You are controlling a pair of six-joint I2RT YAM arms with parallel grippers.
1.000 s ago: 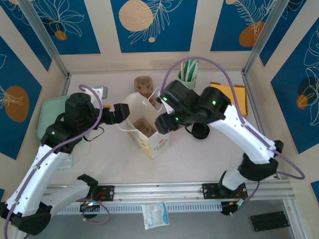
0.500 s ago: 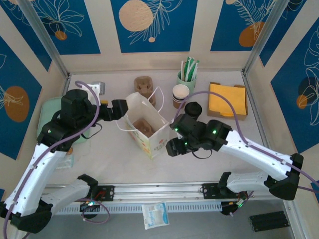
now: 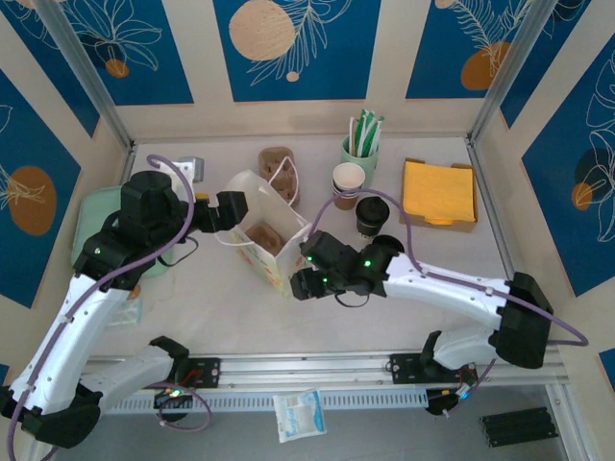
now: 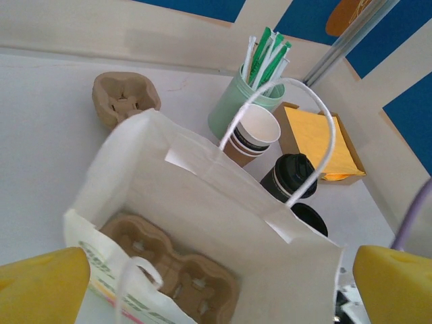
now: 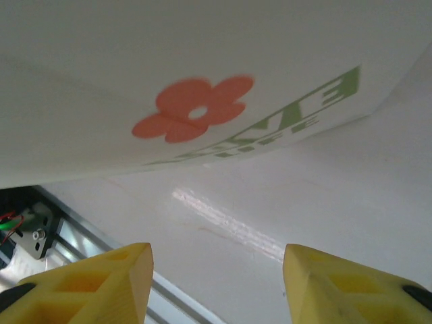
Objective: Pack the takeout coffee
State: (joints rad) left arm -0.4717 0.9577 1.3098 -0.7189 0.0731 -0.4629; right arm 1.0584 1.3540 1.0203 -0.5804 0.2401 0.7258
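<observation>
The takeout coffee, a black cup with a black lid, stands on the table right of the white paper bag; it also shows behind the bag's far wall. A brown cup carrier lies in the bottom of the bag. My left gripper is open at the bag's left rim, its yellow fingertips wide apart on either side of the bag mouth. My right gripper hangs open low beside the bag's printed front, nothing between its fingertips.
Behind the coffee are a stack of lidless cups, a green holder of stir sticks and orange napkins. A second carrier lies at the back. A loose black lid sits near the coffee. A green tray is at the left.
My right arm has swung from over the bag down to its front right side, near the table. The bag has shifted a little to the left. The left gripper has stayed open.
</observation>
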